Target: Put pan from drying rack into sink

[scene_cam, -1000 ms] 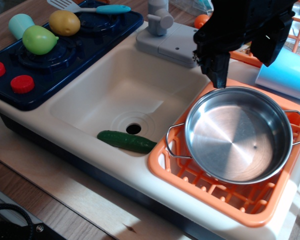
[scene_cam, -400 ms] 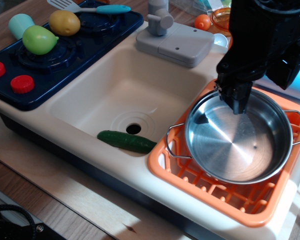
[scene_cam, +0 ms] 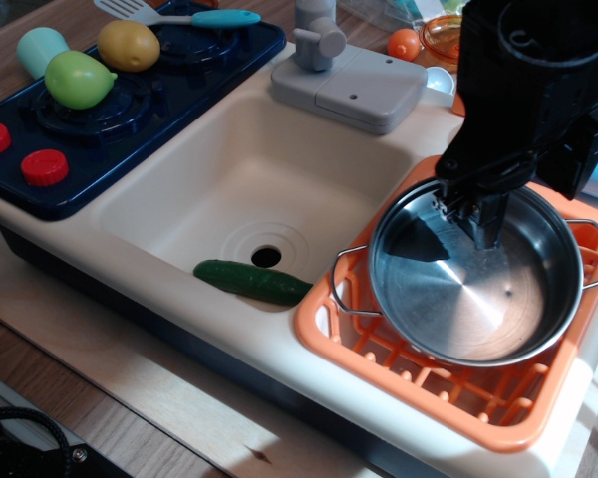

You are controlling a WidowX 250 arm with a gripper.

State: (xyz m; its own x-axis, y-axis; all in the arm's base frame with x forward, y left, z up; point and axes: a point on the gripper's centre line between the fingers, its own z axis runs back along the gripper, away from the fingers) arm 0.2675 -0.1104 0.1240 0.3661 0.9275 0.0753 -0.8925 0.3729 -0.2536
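Observation:
The shiny round steel pan [scene_cam: 468,299] lies in the orange drying rack [scene_cam: 419,383] at the right, its wire loop handles at the left and right rims. My black gripper [scene_cam: 478,221] hangs over the pan's far part, its fingertips down inside the pan near the back wall. Only a narrow tip shows, so I cannot tell whether the jaws are open or shut. The cream sink [scene_cam: 229,169] lies left of the rack, with a round drain and a green cucumber [scene_cam: 251,282] at its front edge.
A grey faucet [scene_cam: 324,40] stands behind the sink. The navy stovetop [scene_cam: 110,100] at the left holds a green pear, a potato, a teal cup and a spatula. A light blue cylinder and orange items sit behind the arm at the right.
The gripper has moved right and down, from behind the pan's back-left rim to inside the pan. The pan has not moved.

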